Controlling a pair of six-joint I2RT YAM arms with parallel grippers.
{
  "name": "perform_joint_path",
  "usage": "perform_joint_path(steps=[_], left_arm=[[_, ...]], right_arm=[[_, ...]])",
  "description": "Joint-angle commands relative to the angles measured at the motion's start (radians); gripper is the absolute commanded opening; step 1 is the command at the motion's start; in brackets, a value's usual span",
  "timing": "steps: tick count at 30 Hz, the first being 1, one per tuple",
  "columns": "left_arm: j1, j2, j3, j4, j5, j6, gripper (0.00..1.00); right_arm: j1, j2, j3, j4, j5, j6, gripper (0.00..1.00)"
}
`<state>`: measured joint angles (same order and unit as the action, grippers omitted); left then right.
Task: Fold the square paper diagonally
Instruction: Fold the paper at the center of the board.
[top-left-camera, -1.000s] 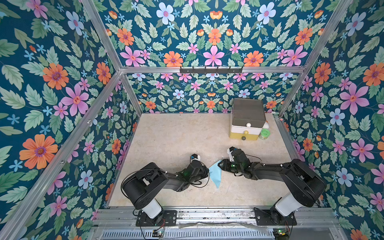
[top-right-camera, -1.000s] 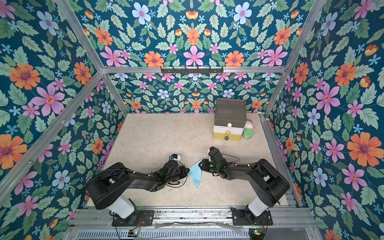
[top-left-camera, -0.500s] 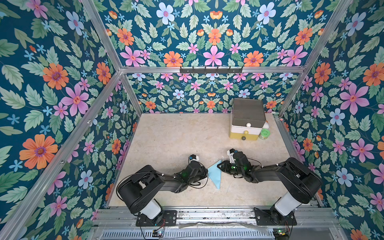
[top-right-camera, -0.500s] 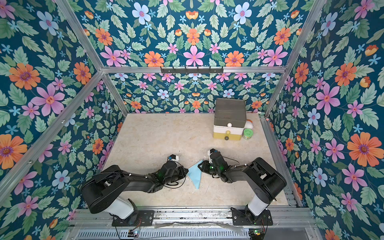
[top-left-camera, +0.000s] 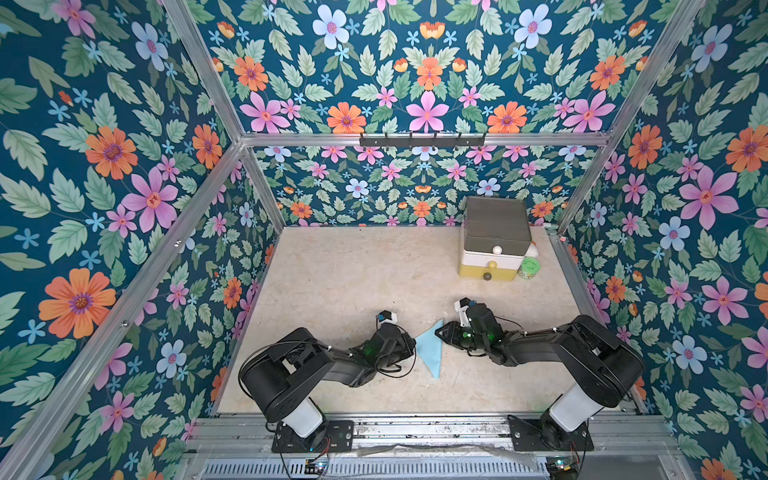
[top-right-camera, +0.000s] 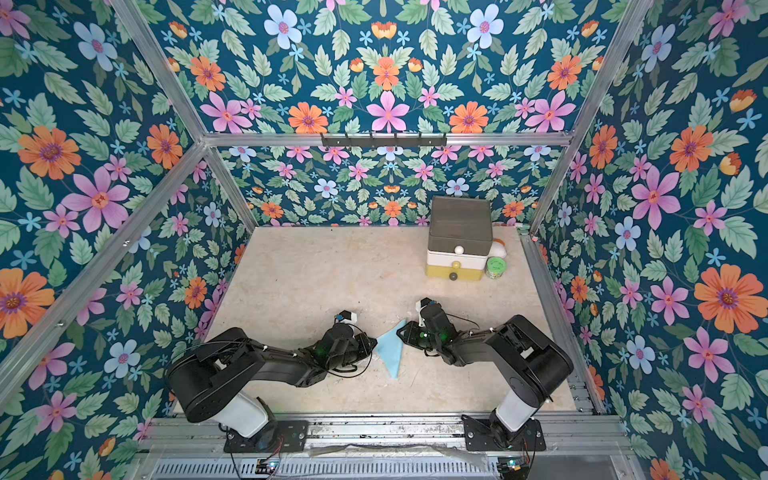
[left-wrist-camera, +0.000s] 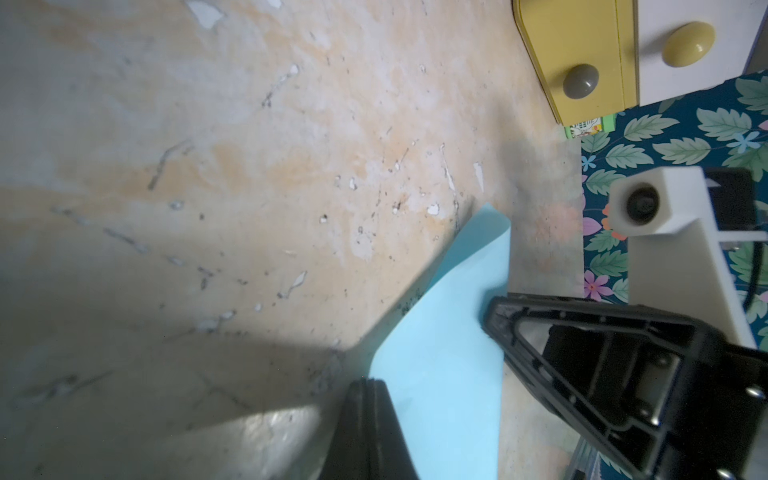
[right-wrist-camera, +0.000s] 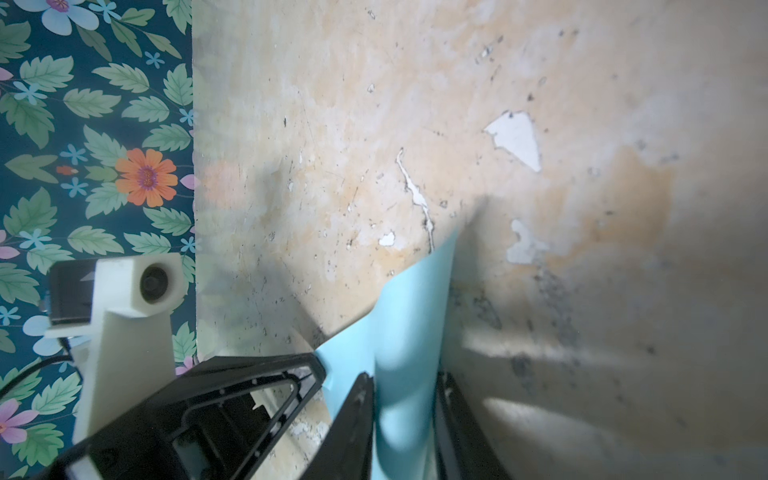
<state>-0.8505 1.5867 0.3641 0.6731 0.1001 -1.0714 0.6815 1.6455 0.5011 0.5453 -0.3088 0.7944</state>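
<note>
**Ana:** What did both top views show?

**Ben:** The square paper (top-left-camera: 428, 349) lay low in the middle of the frame on the tan table (top-left-camera: 353, 270). It looked like a triangle. The left claw (top-left-camera: 412, 345) touched one side and the right claw (top-left-camera: 438, 332) the other. A drawer box (top-left-camera: 494, 237) and a green tub (top-left-camera: 528, 268) stood close together, right of the middle. A white thing (top-right-camera: 498, 249) was mostly hidden behind the box.

**Ana:** Could you see the fingers?

**Ben:** No, they were too dark and small.

**Ana:** And the left wrist view?

**Ben:** The left claw was shut tight, just beside the paper (left-wrist-camera: 449, 374). I couldn't tell if it pinched any. One finger (left-wrist-camera: 505, 320) of the right claw touched the paper. The drawer box was cut off.

**Ana:** The right wrist view?

**Ben:** Only there did the paper (right-wrist-camera: 407, 353) stand up, curved. The right claw's fingers (right-wrist-camera: 353, 415) had closed partway onto it.
</note>
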Motion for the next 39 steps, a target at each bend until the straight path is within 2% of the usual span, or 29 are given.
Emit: perform_joint_path(steps=[1,6,10,20,22,23,27,31,35,39], left_arm=[[-0.001,-0.006,-0.014,0.000,-0.004,-0.015,0.00],[-0.014,-0.060,-0.031,-0.003,-0.012,-0.049,0.00],[-0.058,-0.084,-0.031,-0.022,-0.054,-0.064,0.00],[-0.073,0.049,-0.061,0.088,-0.060,-0.104,0.00],[-0.073,0.060,-0.063,0.104,-0.057,-0.110,0.00],[-0.073,0.056,-0.063,0.102,-0.061,-0.110,0.00],[-0.073,0.041,-0.058,0.070,-0.072,-0.097,0.00],[-0.073,0.048,-0.062,0.074,-0.071,-0.097,0.00],[-0.076,0.053,-0.063,0.089,-0.066,-0.101,0.00],[-0.080,0.057,-0.055,0.091,-0.068,-0.097,0.00]], right_arm=[[0.001,0.003,-0.001,-0.033,0.025,-0.002,0.31],[0.000,0.003,-0.005,-0.046,0.045,-0.004,0.35],[0.001,0.003,-0.011,-0.047,0.057,-0.003,0.32],[0.000,0.002,-0.010,-0.062,0.071,-0.003,0.33],[0.001,-0.010,-0.010,-0.084,0.086,-0.008,0.41],[0.001,-0.024,-0.010,-0.109,0.110,-0.010,0.49],[0.021,-0.146,-0.005,-0.268,0.262,-0.020,0.70],[0.080,-0.242,0.031,-0.433,0.361,-0.025,0.84],[0.209,-0.257,0.068,-0.581,0.458,0.048,0.86],[0.247,-0.272,0.033,-0.567,0.452,0.135,0.84]])
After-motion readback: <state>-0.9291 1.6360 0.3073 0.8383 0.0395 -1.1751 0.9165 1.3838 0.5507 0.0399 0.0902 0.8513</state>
